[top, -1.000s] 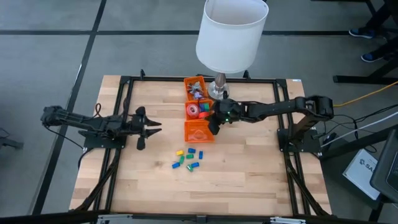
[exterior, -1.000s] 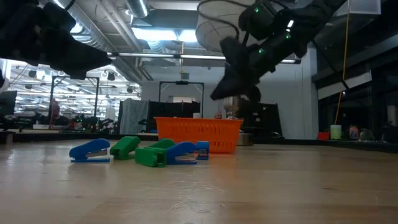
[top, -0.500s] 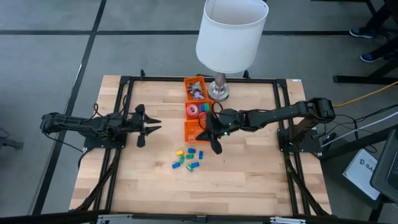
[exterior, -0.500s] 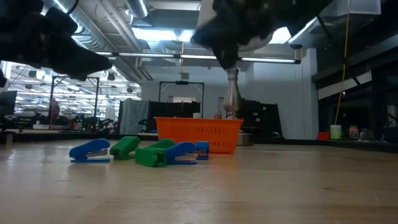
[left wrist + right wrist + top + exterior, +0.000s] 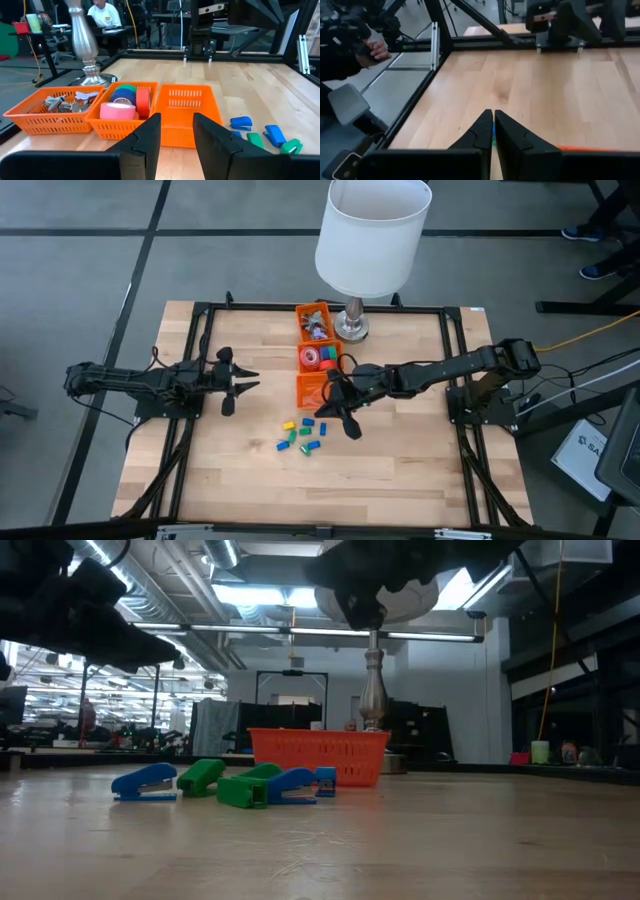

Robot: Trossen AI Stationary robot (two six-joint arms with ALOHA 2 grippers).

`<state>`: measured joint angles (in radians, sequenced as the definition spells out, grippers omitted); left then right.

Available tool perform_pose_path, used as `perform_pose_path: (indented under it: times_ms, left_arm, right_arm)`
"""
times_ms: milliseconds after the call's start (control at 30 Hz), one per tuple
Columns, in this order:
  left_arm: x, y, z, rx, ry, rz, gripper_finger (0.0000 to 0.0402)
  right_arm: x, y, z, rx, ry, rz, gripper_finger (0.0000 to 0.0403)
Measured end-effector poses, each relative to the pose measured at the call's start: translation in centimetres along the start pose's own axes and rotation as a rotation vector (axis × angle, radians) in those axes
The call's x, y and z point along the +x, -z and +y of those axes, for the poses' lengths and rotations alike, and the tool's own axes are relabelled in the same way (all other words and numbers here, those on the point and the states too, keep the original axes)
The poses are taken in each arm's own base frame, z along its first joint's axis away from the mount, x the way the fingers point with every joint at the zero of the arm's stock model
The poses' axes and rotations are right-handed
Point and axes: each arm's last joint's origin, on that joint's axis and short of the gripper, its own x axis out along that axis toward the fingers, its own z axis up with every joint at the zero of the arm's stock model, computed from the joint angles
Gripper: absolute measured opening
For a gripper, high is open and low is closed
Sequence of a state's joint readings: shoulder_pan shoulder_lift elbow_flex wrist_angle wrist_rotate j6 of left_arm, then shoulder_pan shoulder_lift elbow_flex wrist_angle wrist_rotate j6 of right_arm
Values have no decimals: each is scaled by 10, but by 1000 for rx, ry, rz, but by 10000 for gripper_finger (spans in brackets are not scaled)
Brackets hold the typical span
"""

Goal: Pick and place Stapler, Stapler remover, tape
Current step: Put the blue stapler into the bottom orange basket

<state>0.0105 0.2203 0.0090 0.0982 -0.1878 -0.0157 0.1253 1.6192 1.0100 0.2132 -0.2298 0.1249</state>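
We see a light wood-plank table (image 5: 400,470) w/ black metal frame, on grey floor; beyond it, a hall w/ ceiling strip lights. A lamp (image 5: 371,235) w/ white drum shade and turned metal stem stands at the far edge. Three orange mesh plastic bins (image 5: 184,102) sit in a row: one empty, middle one holds the tape (image 5: 119,107) rolls, ring-shaped. Small blue/green staplers (image 5: 301,434) lie scattered nearby. Right gripper (image 5: 344,413) hovers btwn bins and staplers, fingers pressed together, nothing held. Left gripper (image 5: 243,377) waits well apart, fingers spread, empty.
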Motion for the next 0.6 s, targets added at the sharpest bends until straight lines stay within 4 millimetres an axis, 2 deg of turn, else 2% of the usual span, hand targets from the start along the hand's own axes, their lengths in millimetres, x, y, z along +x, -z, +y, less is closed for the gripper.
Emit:
perform_pose_path:
  times_ms: [200, 433, 600]
  left_arm:
    - [0, -1, -1, 15, 35, -8, 107]
    - [-2, -1, -10, 56, 351, -13, 111]
    - [-1, 0, -8, 43, 289, 2, 110]
  right_arm:
    - [0, 8, -1, 17, 10, 81, 22]
    - [0, 9, -1, 19, 12, 91, 22]
    - [-1, 10, -1, 22, 14, 106, 22]
